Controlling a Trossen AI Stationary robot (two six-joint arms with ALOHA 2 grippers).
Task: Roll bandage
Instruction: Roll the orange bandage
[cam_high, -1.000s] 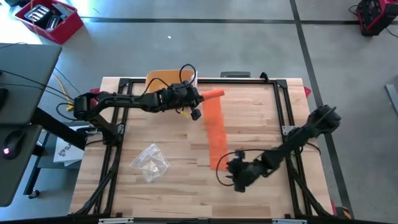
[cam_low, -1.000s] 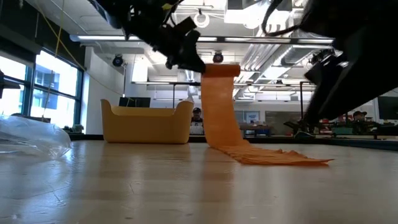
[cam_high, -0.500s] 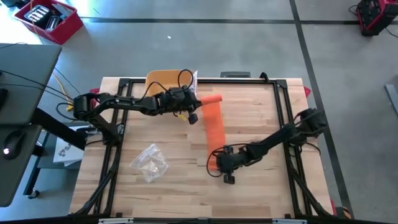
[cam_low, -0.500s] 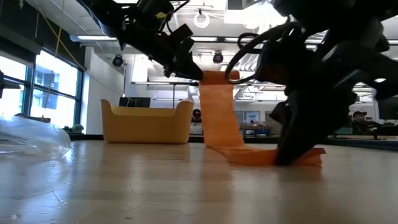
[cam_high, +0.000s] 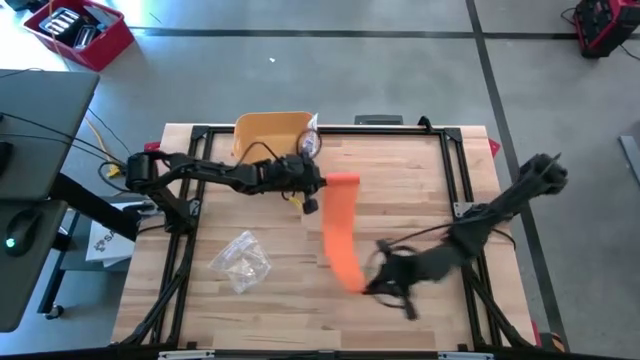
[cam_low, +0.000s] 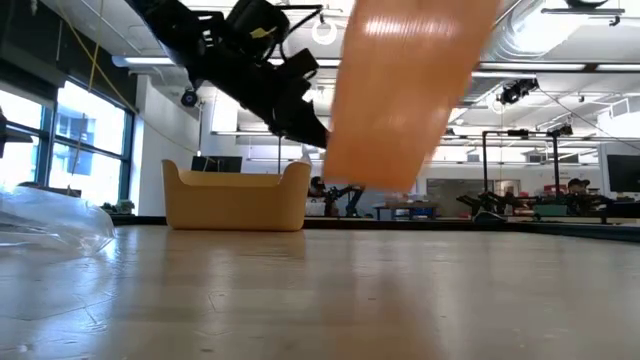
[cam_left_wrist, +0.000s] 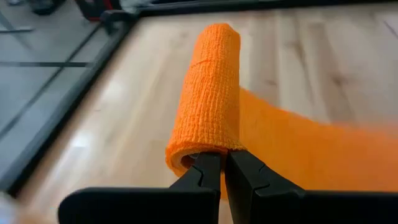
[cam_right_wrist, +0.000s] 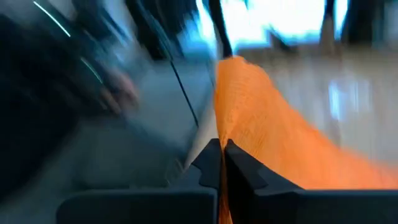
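Note:
The orange bandage (cam_high: 340, 225) is a small roll (cam_left_wrist: 208, 93) with a long strip trailing from it; the whole of it hangs clear of the table (cam_high: 420, 200). My left gripper (cam_high: 312, 186) is shut on the roll at the table's middle, coming from the left. My right gripper (cam_high: 372, 285) is shut on the strip's near end, toward the near right. In the low view the strip (cam_low: 405, 90) fills the upper middle, well above the tabletop, with the left gripper (cam_low: 312, 132) behind it. My left gripper pinches the roll's open end (cam_left_wrist: 202, 155) between its two fingers, coming slanted down from the table's left, in line with the roll's axis. The roll is lifted clear. My right gripper pinches the strip's near end (cam_right_wrist: 231, 134) between its shut fingers. That end is lifted off the table and the strip runs sloping down to the roll; one layer or several, I cannot tell.
A yellow bin (cam_high: 268, 130) stands at the table's far edge behind the left gripper. A crumpled clear plastic bag (cam_high: 241, 263) lies near the front left. The black frame rails (cam_high: 465, 190) border the tabletop.
My right gripper has gone to the strip's near end on the table, shut on it and lifted it, drawing back toward the near right. The strip, which lay flat, now hangs clear. My left gripper has carried the roll toward the near edge.

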